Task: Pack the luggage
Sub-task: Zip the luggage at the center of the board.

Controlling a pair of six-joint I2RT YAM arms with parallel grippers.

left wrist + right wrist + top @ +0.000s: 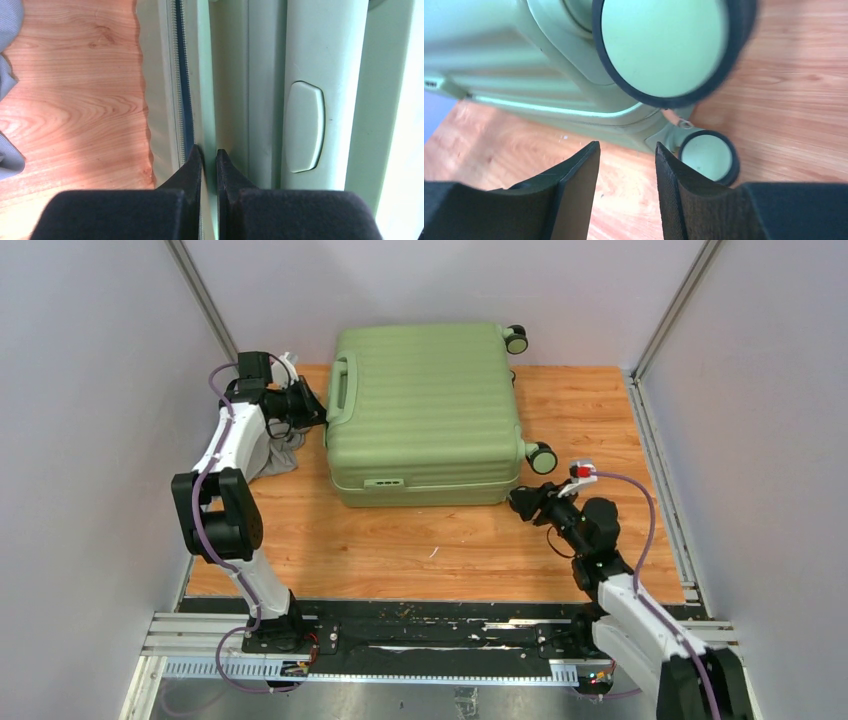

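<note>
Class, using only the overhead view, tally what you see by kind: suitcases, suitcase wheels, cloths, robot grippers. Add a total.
Suitcases: 1, the luggage
Wheels: 2, far wheel, near wheel
Cloths: 1, grey cloth
Grippers: 2, left gripper, right gripper
Total: 6

Left arm [228, 445] stood folded at the elbow, forearm stretched along to the luggage's [425, 410] left side. The left gripper [316, 410] sat right up against that side, jaws pinched nearly together, only a sliver between the fingertips [195, 162]. Right arm [612, 585] leaned low toward the luggage's near right corner, the right gripper [514, 502] just beside it, fingers [581, 170] parted, nothing between them.
</note>
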